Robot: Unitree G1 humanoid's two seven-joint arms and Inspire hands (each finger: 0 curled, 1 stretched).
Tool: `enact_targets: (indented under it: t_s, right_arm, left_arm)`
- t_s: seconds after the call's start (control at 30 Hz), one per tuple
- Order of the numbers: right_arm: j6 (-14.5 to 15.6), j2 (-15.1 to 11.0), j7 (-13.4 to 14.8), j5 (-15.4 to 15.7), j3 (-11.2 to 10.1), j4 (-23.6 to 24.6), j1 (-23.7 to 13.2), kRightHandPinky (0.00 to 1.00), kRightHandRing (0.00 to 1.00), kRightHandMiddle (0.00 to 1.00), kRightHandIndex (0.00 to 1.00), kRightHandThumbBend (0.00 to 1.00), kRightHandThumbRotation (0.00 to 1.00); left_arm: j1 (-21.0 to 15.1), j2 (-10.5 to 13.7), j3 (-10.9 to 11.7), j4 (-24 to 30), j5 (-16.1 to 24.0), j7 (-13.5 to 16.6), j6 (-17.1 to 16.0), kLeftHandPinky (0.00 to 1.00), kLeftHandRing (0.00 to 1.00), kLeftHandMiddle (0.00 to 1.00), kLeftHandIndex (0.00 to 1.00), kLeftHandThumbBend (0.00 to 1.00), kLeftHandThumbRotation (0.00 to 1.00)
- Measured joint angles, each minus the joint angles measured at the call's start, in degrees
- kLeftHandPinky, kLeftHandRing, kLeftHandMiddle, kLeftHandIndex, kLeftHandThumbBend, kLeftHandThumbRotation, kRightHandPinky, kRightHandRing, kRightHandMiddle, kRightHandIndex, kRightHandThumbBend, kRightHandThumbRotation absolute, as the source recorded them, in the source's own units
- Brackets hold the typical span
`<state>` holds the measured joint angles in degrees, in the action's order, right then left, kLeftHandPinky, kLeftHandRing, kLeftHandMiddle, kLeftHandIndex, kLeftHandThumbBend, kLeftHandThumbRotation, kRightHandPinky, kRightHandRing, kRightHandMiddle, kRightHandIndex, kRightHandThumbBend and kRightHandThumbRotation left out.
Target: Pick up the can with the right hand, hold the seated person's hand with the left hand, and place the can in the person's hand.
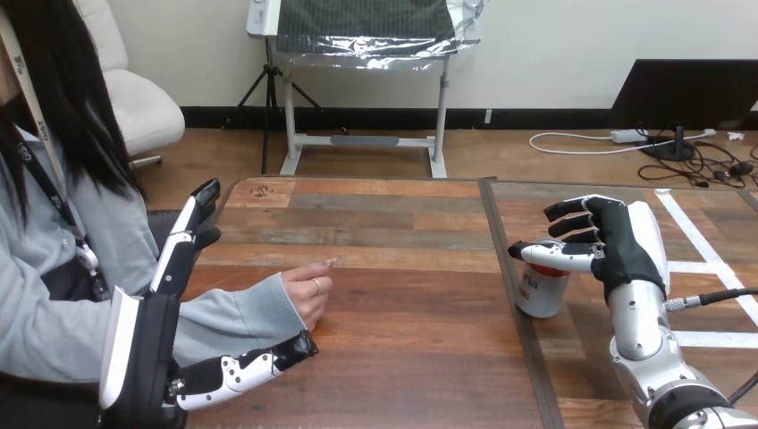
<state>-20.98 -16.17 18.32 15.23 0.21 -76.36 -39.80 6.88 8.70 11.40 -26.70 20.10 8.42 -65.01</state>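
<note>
A white can with a red top (pixel 542 295) stands upright on the right part of the wooden table (pixel 402 357). My right hand (pixel 626 250) is at the can's right side. Its thumb lies across the can's top edge and its fingers reach out above the can, only slightly bent and not closed round it. The person's hand (pixel 308 290) rests on the table at the left, loosely curled, with the forearm in a grey sleeve. My left hand (pixel 147 344) stands open beside that forearm with straight fingers pointing away. Its thumb stretches out above the table just in front of the person's wrist.
A dark seam (pixel 514 313) runs front to back through the table just left of the can. White tape lines (pixel 706 259) mark the table's right part. Bare wood lies between the person's hand and the can.
</note>
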Motion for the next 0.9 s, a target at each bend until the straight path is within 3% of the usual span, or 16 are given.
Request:
enact_targets:
  t_s: [0.9]
  right_arm:
    - [-0.01, 0.07, -1.47, -2.06, -0.6, 0.0, 0.06, 0.57, 0.64, 0.66, 0.69, 0.93, 0.0]
  left_arm:
    - [0.0, 0.18, -1.28, -0.04, -0.55, 0.39, -1.74, 0.85, 0.93, 0.94, 0.92, 1.0, 0.44]
